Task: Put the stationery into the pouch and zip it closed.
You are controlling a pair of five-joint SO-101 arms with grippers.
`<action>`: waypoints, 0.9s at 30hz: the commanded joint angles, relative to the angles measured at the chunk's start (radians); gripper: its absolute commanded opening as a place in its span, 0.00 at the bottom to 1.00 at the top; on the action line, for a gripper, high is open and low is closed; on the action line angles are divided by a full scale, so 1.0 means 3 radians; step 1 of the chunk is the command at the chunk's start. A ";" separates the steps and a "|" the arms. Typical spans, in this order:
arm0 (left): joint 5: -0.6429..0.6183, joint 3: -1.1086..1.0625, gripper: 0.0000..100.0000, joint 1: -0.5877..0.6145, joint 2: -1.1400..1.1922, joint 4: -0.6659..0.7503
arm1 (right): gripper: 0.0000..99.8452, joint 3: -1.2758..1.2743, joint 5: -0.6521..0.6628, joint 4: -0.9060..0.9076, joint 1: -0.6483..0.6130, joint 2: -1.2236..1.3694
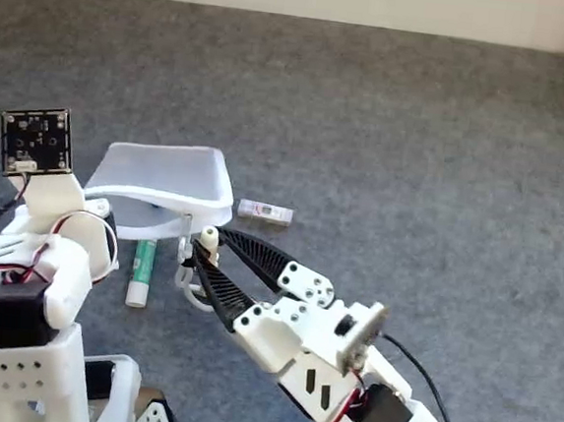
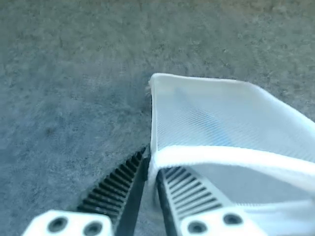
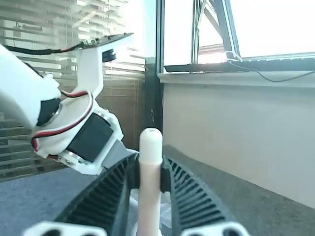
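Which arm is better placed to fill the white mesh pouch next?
Right: the right gripper holds a white cylindrical stick beside the white mesh pouch, whose rim the left gripper grips.

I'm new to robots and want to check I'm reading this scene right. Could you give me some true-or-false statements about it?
1. The left gripper pinches the rim of the pouch. True.
2. The right gripper is empty. False: it is shut on a white stick.
3. A green stick lies on the carpet near the pouch. True.
4. The pouch is zipped closed. False: its mouth is open.
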State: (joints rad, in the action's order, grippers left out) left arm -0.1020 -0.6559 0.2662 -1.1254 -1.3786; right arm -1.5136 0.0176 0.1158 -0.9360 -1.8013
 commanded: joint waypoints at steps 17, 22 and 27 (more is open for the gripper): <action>0.0092 0.0345 0.01 -0.0345 0.0018 -0.0169 | 0.01 0.0095 -0.0010 -0.1189 -0.0120 -0.0074; 0.0092 0.0345 0.01 -0.0350 0.0018 -0.0164 | 0.01 0.0437 -0.0005 -0.1215 -0.0325 0.0458; 0.0092 0.0340 0.01 -0.0345 0.0018 -0.0164 | 0.01 0.0928 -0.0005 -0.1281 -0.0325 0.1184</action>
State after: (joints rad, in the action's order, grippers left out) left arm -0.0821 -0.5685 0.1818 -1.1270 -1.4431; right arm -1.3740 0.0161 -0.2202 -1.0203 -1.5635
